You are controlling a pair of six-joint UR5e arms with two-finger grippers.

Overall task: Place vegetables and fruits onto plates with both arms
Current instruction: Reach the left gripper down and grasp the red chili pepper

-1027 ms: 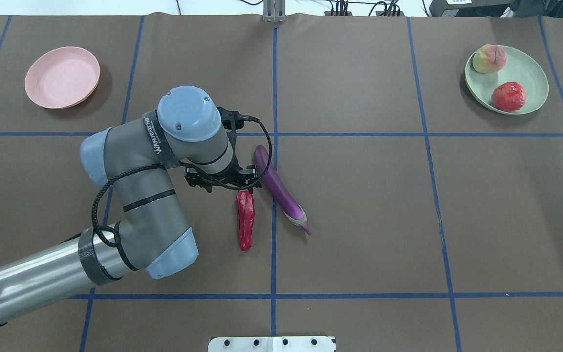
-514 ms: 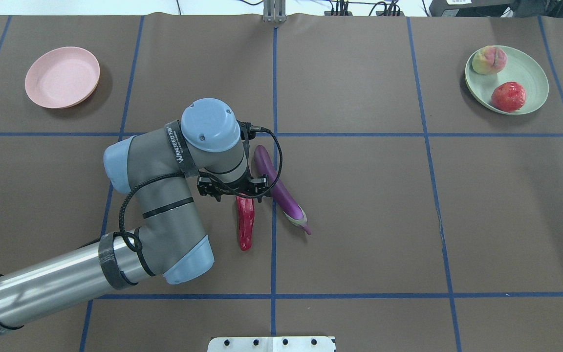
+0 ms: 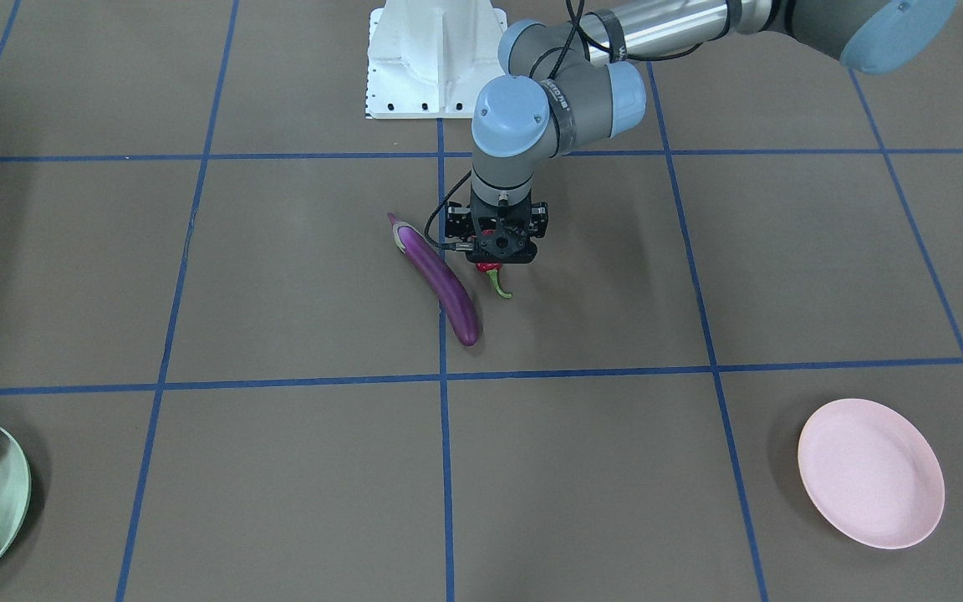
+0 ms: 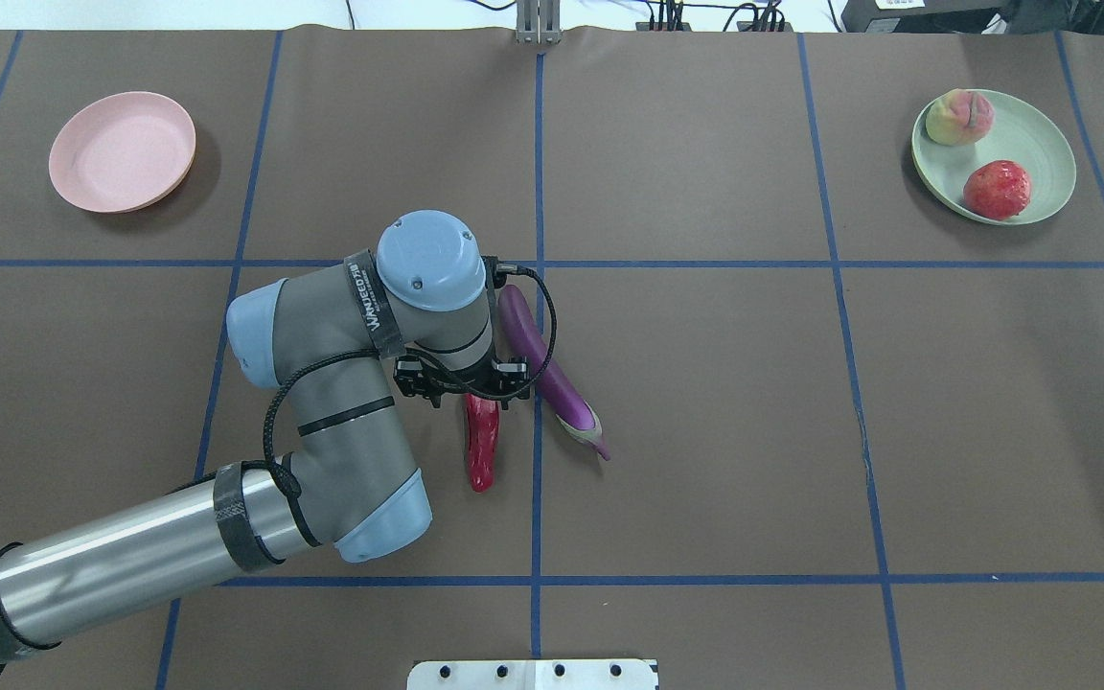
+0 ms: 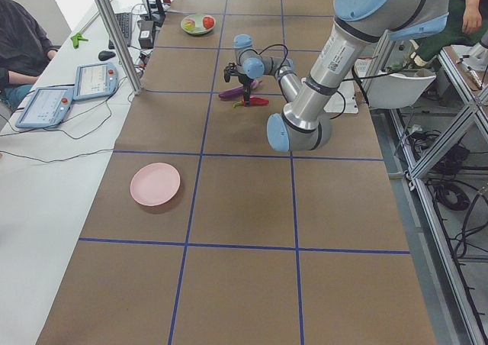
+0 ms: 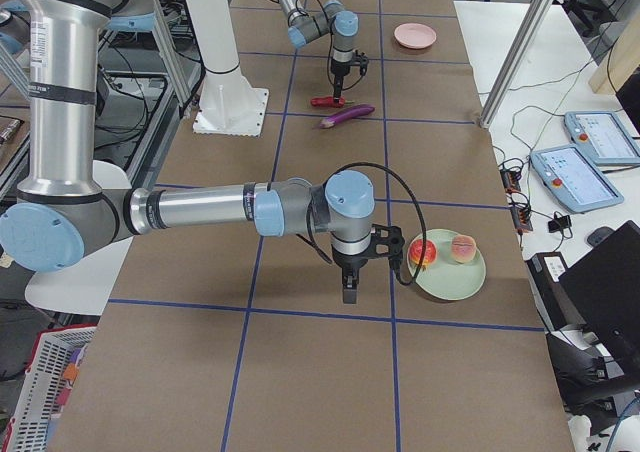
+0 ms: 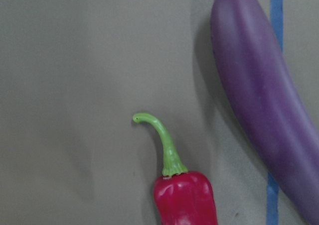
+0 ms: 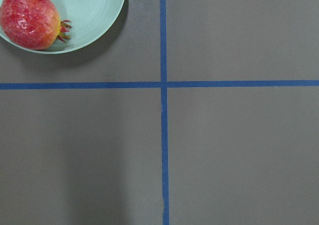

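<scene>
My left gripper [image 4: 464, 388] hangs point-down over the stem end of the red chili pepper [image 4: 480, 441], which lies on the table beside the purple eggplant [image 4: 542, 369]. The left wrist view shows the chili [image 7: 184, 197] and the eggplant [image 7: 259, 110] close below, with no fingers in it; the gripper is open, but I cannot tell if it is starting to close. The peach [image 4: 959, 116] and the pomegranate [image 4: 997, 189] lie on the mint green plate [image 4: 1031, 134]. The pink plate [image 4: 121, 150] is bare. My right gripper [image 6: 348, 294] points down beside the green plate; I cannot tell its state.
The white robot base [image 3: 435, 58] stands at the table's near edge. Blue tape lines divide the brown mat [image 4: 705, 383] into squares. Laptops and cables [image 5: 69, 93] lie on a side table beyond the mat.
My left arm has moved down and slightly sideways, bringing its gripper lower over the chili's stem end. The produce has not moved.
</scene>
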